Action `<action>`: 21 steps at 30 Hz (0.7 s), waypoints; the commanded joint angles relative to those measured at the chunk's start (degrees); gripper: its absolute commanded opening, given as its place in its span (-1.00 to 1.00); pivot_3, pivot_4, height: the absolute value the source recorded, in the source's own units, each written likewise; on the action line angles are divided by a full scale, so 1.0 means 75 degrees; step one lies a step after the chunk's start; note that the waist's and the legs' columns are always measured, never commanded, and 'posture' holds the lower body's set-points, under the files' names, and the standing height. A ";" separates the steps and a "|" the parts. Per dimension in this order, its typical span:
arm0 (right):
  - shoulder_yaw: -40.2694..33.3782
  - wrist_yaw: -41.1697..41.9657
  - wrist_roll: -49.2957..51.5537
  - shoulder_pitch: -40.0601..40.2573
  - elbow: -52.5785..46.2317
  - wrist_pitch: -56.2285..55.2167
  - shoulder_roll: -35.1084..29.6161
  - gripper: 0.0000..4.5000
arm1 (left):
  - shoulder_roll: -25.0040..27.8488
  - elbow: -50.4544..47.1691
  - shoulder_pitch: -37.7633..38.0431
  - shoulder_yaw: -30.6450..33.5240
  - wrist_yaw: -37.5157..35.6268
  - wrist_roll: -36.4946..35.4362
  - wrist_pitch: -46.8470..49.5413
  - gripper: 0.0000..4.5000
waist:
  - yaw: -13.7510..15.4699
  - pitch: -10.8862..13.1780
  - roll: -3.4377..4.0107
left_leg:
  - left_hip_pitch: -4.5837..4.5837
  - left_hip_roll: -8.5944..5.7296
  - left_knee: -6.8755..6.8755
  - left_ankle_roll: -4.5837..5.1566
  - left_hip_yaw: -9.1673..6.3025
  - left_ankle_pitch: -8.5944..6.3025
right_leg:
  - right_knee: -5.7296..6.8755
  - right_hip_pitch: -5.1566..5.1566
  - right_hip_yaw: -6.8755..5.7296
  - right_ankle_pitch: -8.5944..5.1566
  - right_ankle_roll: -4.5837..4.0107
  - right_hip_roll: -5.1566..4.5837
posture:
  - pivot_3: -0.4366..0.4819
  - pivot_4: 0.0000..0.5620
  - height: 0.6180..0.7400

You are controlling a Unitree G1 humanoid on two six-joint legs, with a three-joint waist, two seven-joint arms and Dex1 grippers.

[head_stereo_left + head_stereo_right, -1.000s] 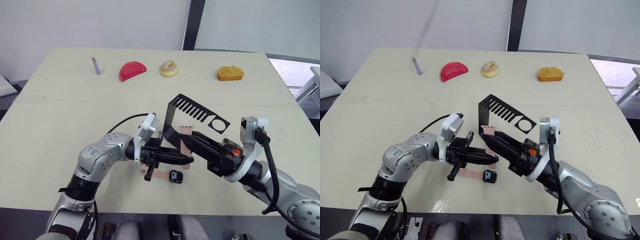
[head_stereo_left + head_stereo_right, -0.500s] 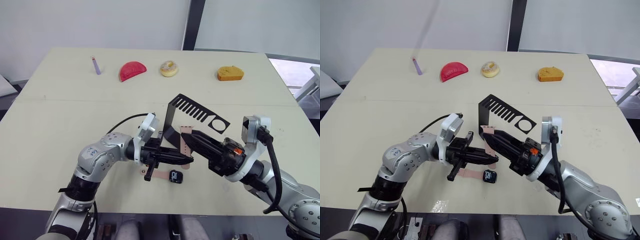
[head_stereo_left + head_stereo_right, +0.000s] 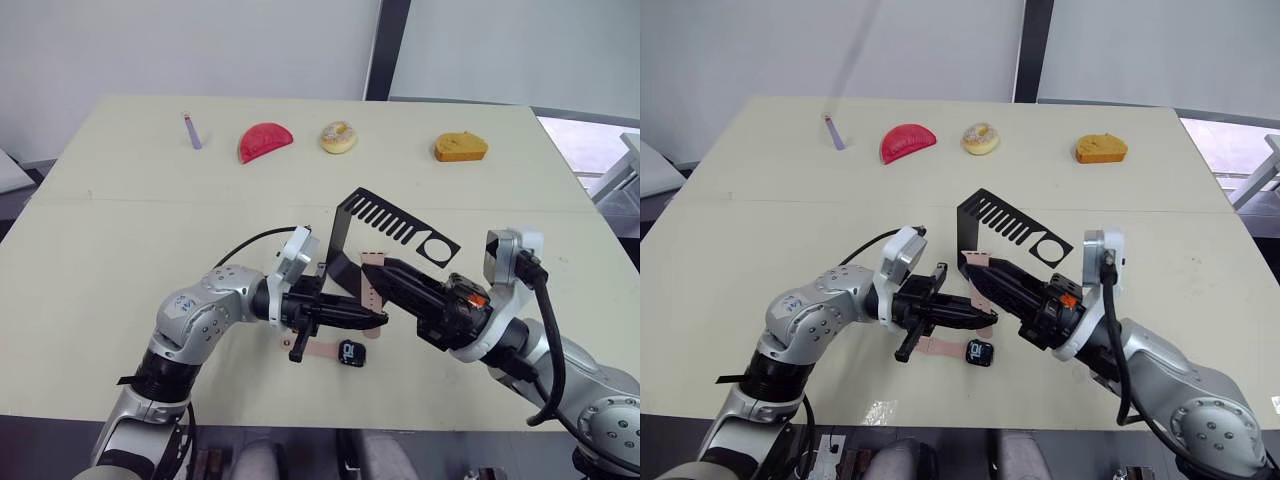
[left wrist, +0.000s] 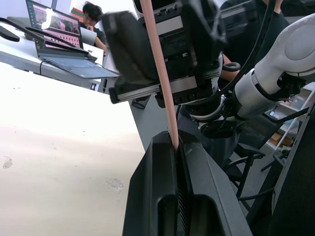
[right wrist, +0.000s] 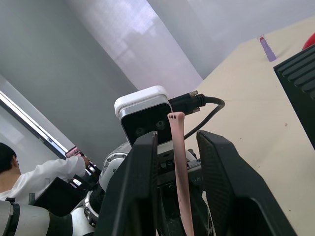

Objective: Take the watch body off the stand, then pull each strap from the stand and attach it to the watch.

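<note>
My left gripper (image 3: 378, 318) is shut on the lower end of a pale pink strap (image 3: 368, 280), which stands upright in front of the black stand (image 3: 400, 225). In the left wrist view the strap (image 4: 157, 73) rises from the closed fingertips (image 4: 162, 147). My right gripper (image 5: 177, 140) is open, one finger (image 5: 140, 167) on each side of the strap (image 5: 179, 167), with gaps showing. The watch body (image 3: 352, 353) lies on the table below both grippers. The other strap (image 3: 320, 351) lies flat at its left side.
Along the table's far side lie a purple stick (image 3: 191, 130), a red half-round piece (image 3: 264, 141), a doughnut (image 3: 338, 137) and an orange piece (image 3: 460, 147). A person sits at laptops (image 4: 54, 29) beyond the table.
</note>
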 commanded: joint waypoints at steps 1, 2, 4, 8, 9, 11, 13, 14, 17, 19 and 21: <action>-0.0109 -0.0021 0.0098 -0.0059 -0.0177 -0.0144 -0.0025 -0.98 | -0.0047 -0.0165 0.0034 0.0108 -0.0019 -0.0056 -0.0161 -1.00 | -0.0001 0.0000 0.0000 | 0.0000 0.0000 0.0000 0.0000 0.0000 0.0000 | 0.0000 0.0000 0.0000 0.0000 0.0000 0.0000 | -0.05 -0.47 0.95; -0.0094 -0.0023 0.0097 -0.0062 -0.0183 -0.0129 -0.0035 -0.98 | -0.0050 -0.0159 0.0032 0.0109 -0.0021 -0.0053 -0.0168 -1.00 | 0.0000 0.0000 0.0000 | 0.0000 0.0000 0.0000 0.0000 0.0000 0.0000 | 0.0000 0.0000 0.0000 0.0000 0.0000 0.0000 | -0.05 -0.47 0.95; -0.0069 -0.0032 0.0098 -0.0072 -0.0195 -0.0112 -0.0043 -0.98 | -0.0052 -0.0149 0.0029 0.0110 -0.0027 -0.0053 -0.0178 -1.00 | -0.0001 0.0000 0.0000 | 0.0000 0.0000 0.0000 0.0000 0.0000 0.0000 | 0.0000 0.0000 0.0000 0.0000 0.0000 0.0000 | -0.05 -0.47 0.95; -0.0074 -0.0055 0.0118 -0.0058 -0.0215 -0.0115 -0.0048 -0.98 | -0.0045 -0.0133 0.0034 0.0101 -0.0040 -0.0049 -0.0201 -1.00 | -0.0001 0.0000 0.0000 | 0.0000 0.0000 0.0000 0.0000 0.0000 0.0000 | 0.0000 0.0000 0.0000 0.0000 0.0000 0.0000 | -0.05 -0.47 0.95; -0.0080 -0.0060 0.0121 -0.0052 -0.0221 -0.0120 -0.0049 -0.98 | -0.0043 -0.0130 0.0038 0.0097 -0.0043 -0.0045 -0.0209 -1.00 | -0.0001 0.0000 0.0000 | 0.0000 0.0000 0.0000 0.0000 0.0000 0.0000 | 0.0000 0.0000 0.0000 0.0000 0.0000 0.0000 | -0.05 -0.47 0.95; -0.0089 -0.0072 0.0134 -0.0046 -0.0231 -0.0130 -0.0045 -0.98 | -0.0042 -0.0128 0.0046 0.0089 -0.0049 -0.0042 -0.0218 -1.00 | 0.0000 0.0000 0.0000 | 0.0000 0.0000 0.0000 0.0000 0.0000 0.0000 | 0.0000 0.0000 0.0000 0.0000 0.0000 0.0000 | -0.05 -0.47 0.95; -0.0092 -0.0081 0.0141 -0.0053 -0.0239 -0.0136 -0.0044 -0.98 | -0.0044 -0.0128 0.0054 0.0083 -0.0056 -0.0039 -0.0226 -1.00 | -0.0001 0.0000 0.0000 | 0.0000 0.0000 0.0000 0.0000 0.0000 0.0000 | 0.0000 0.0000 0.0000 0.0000 0.0000 -0.0001 | -0.05 -0.47 0.95; -0.0090 -0.0085 0.0143 -0.0062 -0.0244 -0.0141 -0.0040 -0.98 | -0.0045 -0.0128 0.0055 0.0081 -0.0058 -0.0038 -0.0229 -1.00 | -0.0001 0.0000 0.0000 | 0.0000 0.0000 0.0000 0.0000 0.0000 0.0000 | 0.0000 0.0000 0.0000 0.0000 0.0000 0.0000 | -0.05 -0.47 0.95; -0.0082 -0.0100 0.0152 -0.0115 -0.0232 -0.0142 -0.0039 -0.98 | -0.0050 -0.0110 0.0036 0.0080 -0.0065 -0.0033 -0.0235 -1.00 | -0.0001 0.0000 0.0000 | 0.0000 0.0000 0.0000 0.0000 -0.0001 0.0000 | 0.0000 0.0000 0.0000 0.0000 0.0000 0.0000 | -0.05 -0.47 0.95; -0.0086 -0.0097 0.0157 -0.0136 -0.0221 -0.0142 -0.0040 -0.98 | -0.0051 -0.0102 0.0029 0.0074 -0.0068 -0.0025 -0.0244 -1.00 | -0.0001 0.0000 0.0000 | 0.0000 0.0000 0.0000 0.0000 0.0000 0.0000 | 0.0000 0.0000 0.0000 0.0000 0.0000 0.0000 | -0.05 -0.47 0.95; -0.0094 -0.0083 0.0128 -0.0153 -0.0217 -0.0143 -0.0043 -0.98 | -0.0052 -0.0096 0.0028 0.0070 -0.0063 -0.0017 -0.0260 -1.00 | 0.0000 0.0000 0.0000 | 0.0000 0.0000 0.0000 0.0000 0.0000 0.0000 | 0.0000 0.0000 0.0000 0.0000 0.0000 0.0000 | -0.05 -0.47 0.95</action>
